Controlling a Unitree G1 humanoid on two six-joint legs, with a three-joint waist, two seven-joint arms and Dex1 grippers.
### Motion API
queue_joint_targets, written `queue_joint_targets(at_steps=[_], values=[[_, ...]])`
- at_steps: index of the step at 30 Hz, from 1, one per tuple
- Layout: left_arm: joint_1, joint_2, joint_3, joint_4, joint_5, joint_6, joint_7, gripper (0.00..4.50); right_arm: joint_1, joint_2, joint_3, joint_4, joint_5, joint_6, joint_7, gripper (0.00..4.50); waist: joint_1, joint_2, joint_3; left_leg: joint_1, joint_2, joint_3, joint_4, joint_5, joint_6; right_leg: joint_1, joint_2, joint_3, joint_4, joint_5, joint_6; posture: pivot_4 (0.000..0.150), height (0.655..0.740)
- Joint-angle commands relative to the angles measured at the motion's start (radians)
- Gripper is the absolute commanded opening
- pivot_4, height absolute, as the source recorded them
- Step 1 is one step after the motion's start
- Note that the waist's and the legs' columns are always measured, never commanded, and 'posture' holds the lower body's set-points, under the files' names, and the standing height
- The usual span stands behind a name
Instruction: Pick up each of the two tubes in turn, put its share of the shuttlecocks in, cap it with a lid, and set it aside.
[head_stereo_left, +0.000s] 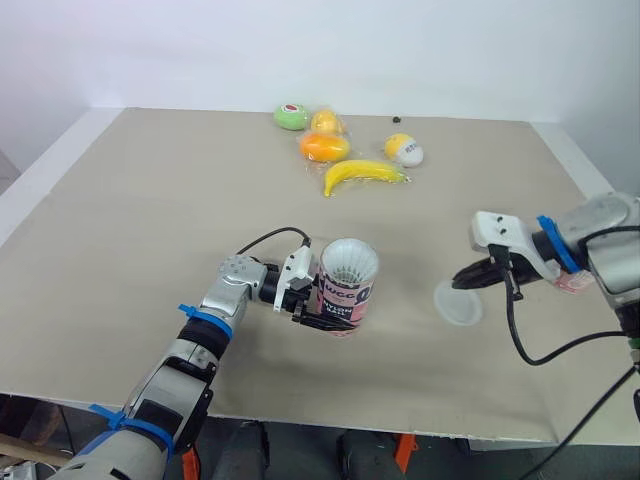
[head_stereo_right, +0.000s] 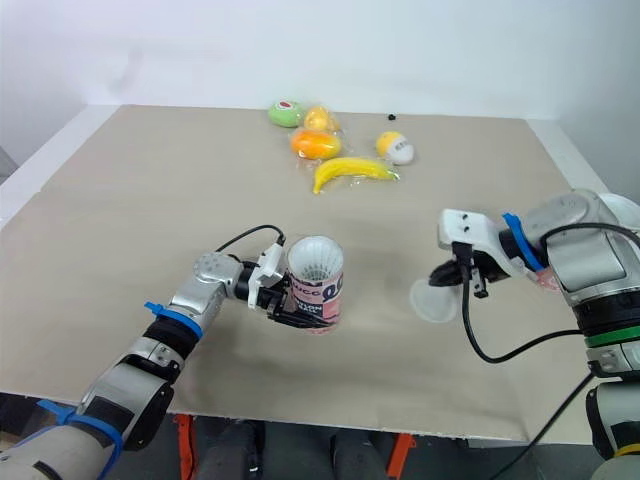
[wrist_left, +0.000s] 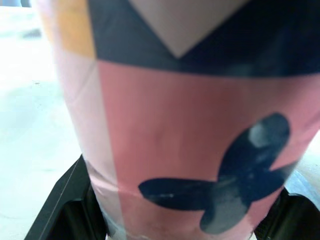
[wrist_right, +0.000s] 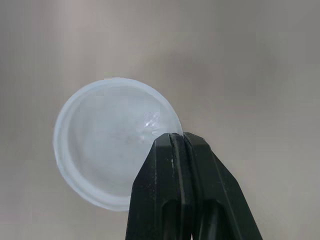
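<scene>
Left eye view: the left gripper (head_stereo_left: 328, 314) is clasping one tube (head_stereo_left: 346, 284), mouth upward (white feathers are showing inside), at the table's (head_stereo_left: 150, 200) near side. The right gripper (wrist_right: 174, 142) is pinching one clear lid (wrist_right: 105, 150) by its rim, near the tube.

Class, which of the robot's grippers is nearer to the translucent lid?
Right. The right gripper pinches the rim of the lid; the left gripper is apart, clamped around the tube.
</scene>
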Motion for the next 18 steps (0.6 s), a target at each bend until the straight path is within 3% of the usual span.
queue_joint_targets(at_steps=[1, 6, 18], values=[[-0.011, 0.004, -0.014, 0.052, 0.047, -0.026, -0.001, 3.2, -0.099, -0.006, -0.047, -0.137, 0.062, 0.069, 0.043, 0.18, 0.0, 0.0, 0.0, 0.0, 0.0, 0.0, 0.0, 0.0, 0.0, 0.0, 0.0, 0.0, 0.0, 0.0, 0.0, 0.15, 0.7321], [-0.031, 0.002, -0.011, 0.089, 0.055, -0.04, -0.006, 3.2, -0.328, 0.084, 0.045, -0.237, 0.115, 0.118, 0.044, 0.18, -0.002, 0.001, 0.0, 0.001, 0.0, -0.001, 0.0, 0.001, 0.0, 0.0, 0.0, -0.001, 0.0, 0.0, 0.003, 0.15, 0.7321], [-0.05, -0.002, 0.004, 0.117, 0.06, -0.04, -0.005, 3.2, -0.57, 0.227, 0.256, -0.143, 0.111, -0.001, 0.044, 0.18, 0.0, -0.002, -0.001, 0.002, 0.001, -0.001, -0.001, 0.003, 0.001, -0.001, 0.001, -0.001, 0.0, 0.001, 0.003, 0.15, 0.7321]])
